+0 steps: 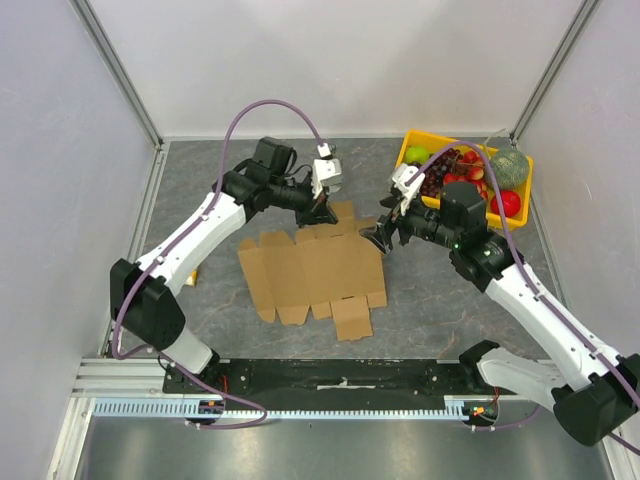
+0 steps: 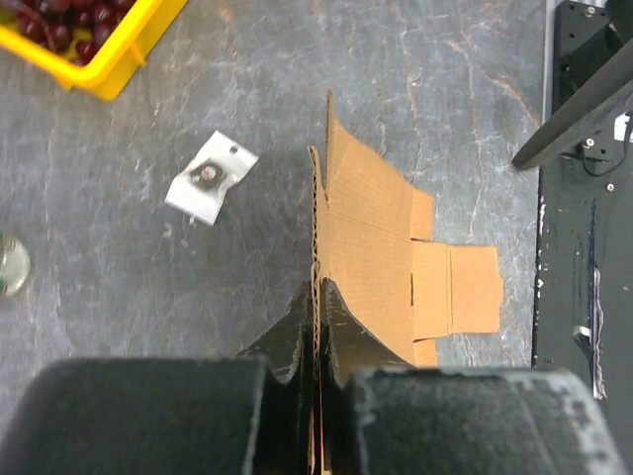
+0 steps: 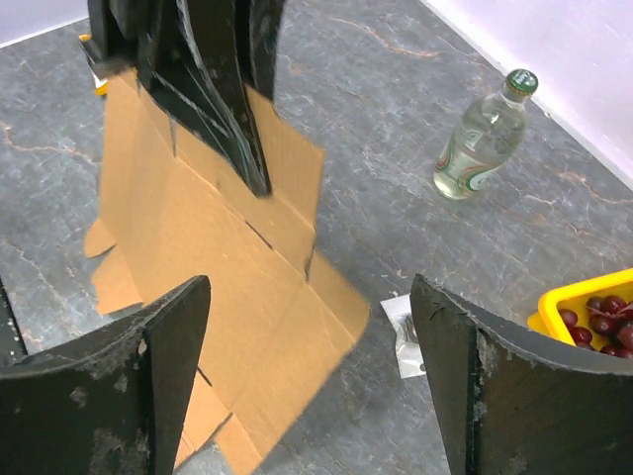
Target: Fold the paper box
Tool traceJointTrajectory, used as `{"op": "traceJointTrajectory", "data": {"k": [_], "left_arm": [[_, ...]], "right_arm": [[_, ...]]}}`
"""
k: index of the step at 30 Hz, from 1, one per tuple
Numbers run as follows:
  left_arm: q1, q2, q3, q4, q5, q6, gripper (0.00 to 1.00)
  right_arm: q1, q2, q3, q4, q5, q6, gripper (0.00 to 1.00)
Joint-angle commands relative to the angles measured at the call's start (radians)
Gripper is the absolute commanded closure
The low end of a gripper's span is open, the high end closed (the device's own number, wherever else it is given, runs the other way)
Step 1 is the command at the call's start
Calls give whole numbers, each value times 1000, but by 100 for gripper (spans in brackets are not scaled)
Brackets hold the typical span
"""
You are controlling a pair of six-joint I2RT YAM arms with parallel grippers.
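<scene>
left gripper [image 2: 317, 302]: fingers together, clamped on the thin edge of a far flap of the box [image 1: 315, 268]. the left wrist view shows that flap standing nearly on edge between the pads.

box: mid-table and unfolded. the whole sheet is lifted off the table [image 1: 420, 300], hanging at a slant from where you hold it.

right gripper [image 3: 309, 292]: fingers wide apart, holding nothing. it hovers just over the box's far right corner, close to the left gripper.

right of the box: a small white packet [image 3: 404, 338] lies on the table near that corner. a glass bottle [image 3: 483, 139] stands upright further off. the yellow tray [image 2: 129, 45] of fruit sits in the far right corner.

risks from here (judgement):
- your hold is on a thin edge only. pull fast and the flap may slip out of the pads, or tear instead of hinging on its score.
- nothing steadies the hanging panels. lifting may swing the whole sheet in the air rather than fold it, so the right gripper likely has to take hold first.
- the grippers sit close. lowering or closing the right one could crumple the raised flap or bump the left fingers.
- if the sheet comes down too far right it may land on the packet and sit uneven.
- a wide right-arm swing could tip the bottle.
</scene>
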Motion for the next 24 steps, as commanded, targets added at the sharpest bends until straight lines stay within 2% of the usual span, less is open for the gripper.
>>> {"op": "traceJointTrajectory", "data": {"k": [1, 5, 10, 16, 24], "left_arm": [[92, -104, -67, 113, 93, -106, 98], [178, -176, -128, 164, 175, -140, 98], [215, -215, -144, 144, 210, -114, 98], [220, -224, -148, 141, 227, -99, 98], [238, -212, -155, 156, 227, -105, 98]], "right_arm": [[-11, -24, -100, 163, 55, 43, 10], [-20, 4, -201, 307, -8, 69, 9], [-26, 82, -290, 484, -77, 109, 10], [-40, 223, -277, 640, -180, 132, 13], [-51, 283, -240, 652, -258, 129, 42]]}}
